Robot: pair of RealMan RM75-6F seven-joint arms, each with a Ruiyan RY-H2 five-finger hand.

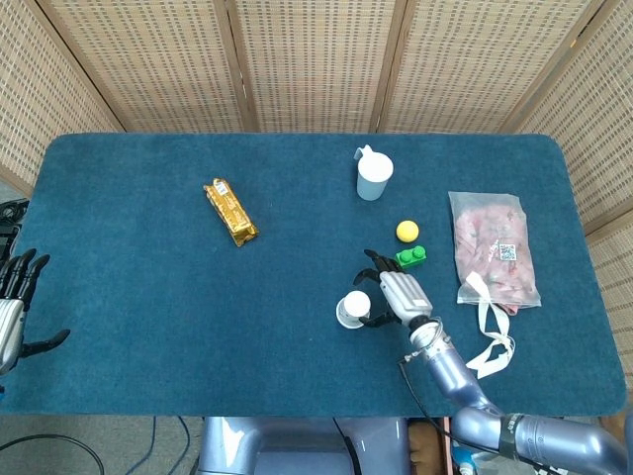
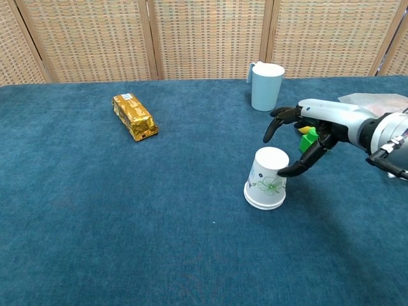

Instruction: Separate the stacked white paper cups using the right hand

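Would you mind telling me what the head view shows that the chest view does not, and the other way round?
Only the head view shows the left robot hand at the table's left edge, the whole yellow ball and the whole pink bag with its white ties. Only the chest view shows the green leaf print on the side of the paper cups. Both show the right robot hand, fingers spread beside the upside-down cups, plus the gold packet, the pitcher and the green block.
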